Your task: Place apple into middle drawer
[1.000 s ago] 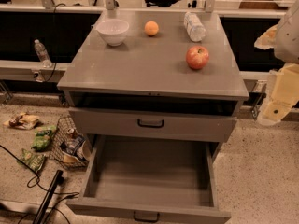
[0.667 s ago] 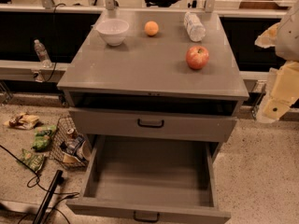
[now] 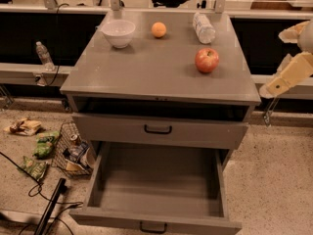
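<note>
Well, saw the apple [image 3: 207, 60] resting on the tabletop [image 3: 146, 67], well apart from the gripper [image 3: 274, 62] off the right edge, fingers [image 3: 288, 75] spread, holding nothing. Judged it firm, smooth, fairly light, prone to roll; best pinched across the widest middle. Found middle drawer [image 3: 156, 187] open below.

Round red apple [image 3: 207, 60] with yellowish patches, resting on grey tabletop [image 3: 156, 70], upper right of frame. Wide grey middle drawer [image 3: 156, 190] pulled out at bottom centre, small black handle in front. Gripper [image 3: 283, 77] at right edge, apart from apple.
</note>
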`<move>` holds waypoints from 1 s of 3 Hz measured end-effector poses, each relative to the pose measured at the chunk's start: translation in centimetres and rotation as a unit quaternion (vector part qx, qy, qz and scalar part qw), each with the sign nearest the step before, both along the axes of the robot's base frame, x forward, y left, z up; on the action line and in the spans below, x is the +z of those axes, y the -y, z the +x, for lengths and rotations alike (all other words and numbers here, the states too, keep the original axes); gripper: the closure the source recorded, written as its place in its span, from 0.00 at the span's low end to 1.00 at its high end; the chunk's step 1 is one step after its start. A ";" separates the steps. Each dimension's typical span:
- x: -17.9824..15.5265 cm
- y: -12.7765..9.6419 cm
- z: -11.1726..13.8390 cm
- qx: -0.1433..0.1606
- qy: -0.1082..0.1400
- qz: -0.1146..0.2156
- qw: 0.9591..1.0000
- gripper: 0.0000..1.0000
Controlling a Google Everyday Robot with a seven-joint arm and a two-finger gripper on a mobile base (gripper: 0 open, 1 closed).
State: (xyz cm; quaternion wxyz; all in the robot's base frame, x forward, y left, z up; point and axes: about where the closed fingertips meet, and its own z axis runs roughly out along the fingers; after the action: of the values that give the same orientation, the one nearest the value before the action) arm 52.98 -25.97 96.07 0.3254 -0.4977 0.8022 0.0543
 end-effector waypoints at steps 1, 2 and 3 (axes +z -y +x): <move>-2.1 -0.1 4.6 -0.030 0.029 0.095 0.995 0.00; -2.4 -0.2 6.7 -0.045 0.049 0.127 0.990 0.00; -2.5 -0.5 7.0 -0.046 0.050 0.127 0.990 0.00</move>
State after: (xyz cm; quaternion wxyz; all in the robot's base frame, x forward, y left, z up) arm 59.96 -25.51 93.54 0.4281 -0.4171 0.7933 0.1160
